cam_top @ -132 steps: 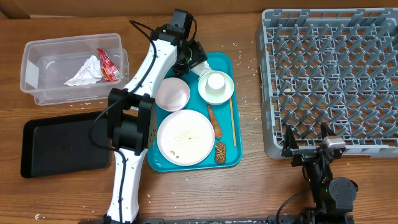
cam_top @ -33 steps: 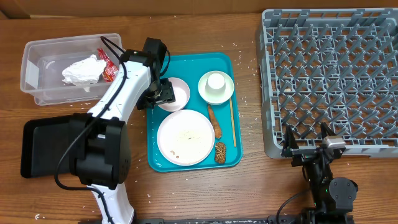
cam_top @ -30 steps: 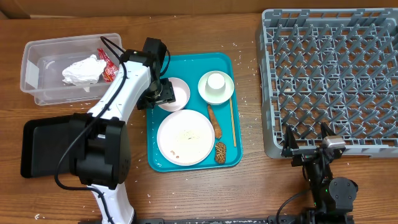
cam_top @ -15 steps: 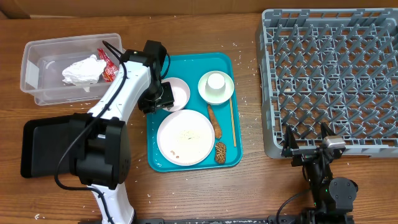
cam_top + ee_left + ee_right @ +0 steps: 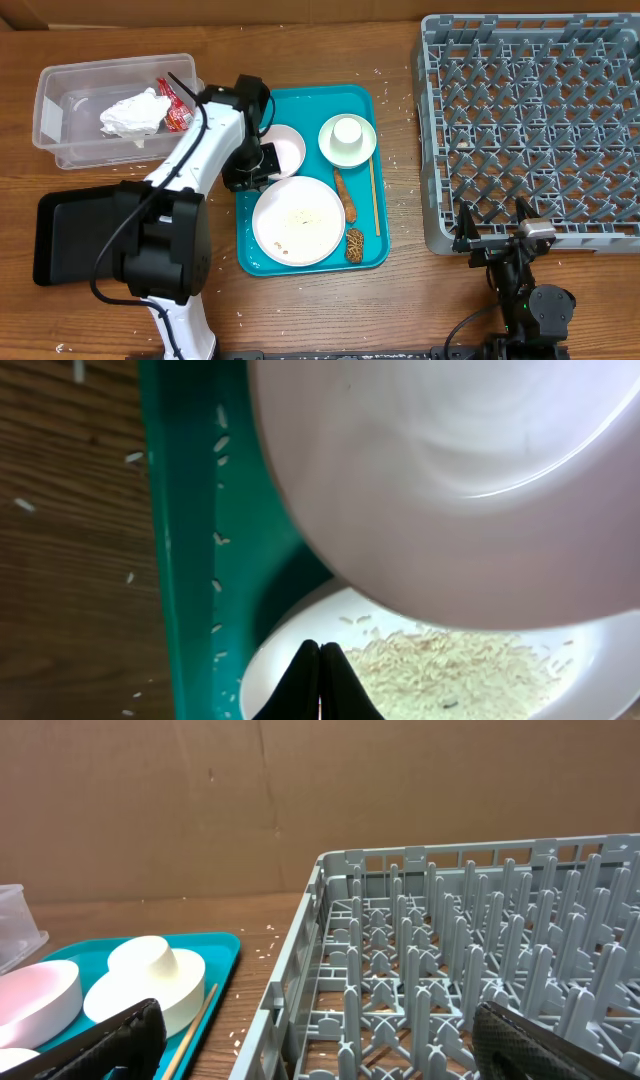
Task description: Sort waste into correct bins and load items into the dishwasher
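Quick update from my end: the left pincer (image 5: 320, 652) has slid nearer along the left side of the teal tray (image 5: 310, 100) over the last second. Back then it sat just left of the small bowl (image 5: 285, 148); now it hangs where that bowl meets the large plate (image 5: 298, 222). The wrist cam shows its two fingers pressed tight together with nothing between them, tips over the far-left rim of the plate and the bowl filling the view above. A few seconds back that arm was way over at the far edge of the tray by the cup (image 5: 347, 130), so it's come quite a way

Waste-wise, the crumpled napkin (image 5: 128, 110) and a red-and-white wrapper (image 5: 172, 105) are in the clear tub (image 5: 60, 85) at the far left of the worktop (image 5: 410, 300). The napkin sits a bit farther back and more to the left than in the oldest frame. The black tray (image 5: 70, 240) is near-left. Rice grains (image 5: 298, 218) are on the large plate. The long brown piece (image 5: 345, 195), the lumpy one (image 5: 354, 245) and the wooden stick (image 5: 375, 195) lie on the teal tray to the right of that plate, same as before

The right pincer (image 5: 492, 222) hasn't budged: fingers spread wide, gripping nothing, parked at the near edge of the grey dish rack (image 5: 530, 110)
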### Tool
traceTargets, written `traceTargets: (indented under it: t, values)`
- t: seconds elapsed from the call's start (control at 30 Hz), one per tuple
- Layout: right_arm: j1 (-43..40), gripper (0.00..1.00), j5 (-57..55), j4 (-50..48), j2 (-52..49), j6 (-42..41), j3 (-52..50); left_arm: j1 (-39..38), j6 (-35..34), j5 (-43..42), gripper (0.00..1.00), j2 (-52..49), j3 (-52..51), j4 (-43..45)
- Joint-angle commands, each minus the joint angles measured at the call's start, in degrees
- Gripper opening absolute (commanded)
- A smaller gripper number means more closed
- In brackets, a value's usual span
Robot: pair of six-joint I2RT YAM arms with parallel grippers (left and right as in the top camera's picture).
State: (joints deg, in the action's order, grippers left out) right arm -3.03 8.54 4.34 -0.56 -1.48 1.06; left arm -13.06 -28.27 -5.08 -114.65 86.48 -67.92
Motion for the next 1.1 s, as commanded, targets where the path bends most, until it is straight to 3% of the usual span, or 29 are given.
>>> traceTargets:
  t: [0.0, 0.47, 0.63, 0.77, 0.9, 1.07]
  values:
    - [-0.31, 1.0, -0.52, -0.31, -0.04, 0.22, -0.59, -0.57, -1.53, -0.68, 0.04, -0.09, -2.93, 3.58]
    - [-0.31, 1.0, -0.52, -0.31, -0.04, 0.22, -0.59, -0.57, -1.33, 2.19, 0.05, -0.09, -3.52, 18.25]
    - [-0.31, 1.0, -0.52, -0.28, -0.04, 0.22, -0.59, -0.31, -1.51, 3.93, 0.11, -0.07, -3.15, 26.29]
    - [-0.33, 1.0, -0.52, -0.28, -0.04, 0.22, -0.59, -0.35, -0.98, 2.86, 0.14, 0.17, -0.33, 21.51]
    - [-0.33, 1.0, -0.52, -0.28, -0.04, 0.22, -0.59, -0.35, 2.01, 2.51, 0.15, 0.79, 6.03, 11.23]
    - [-0.31, 1.0, -0.52, -0.28, -0.04, 0.22, -0.59, -0.35, 6.16, 2.64, 0.41, 1.27, 11.85, -1.64]
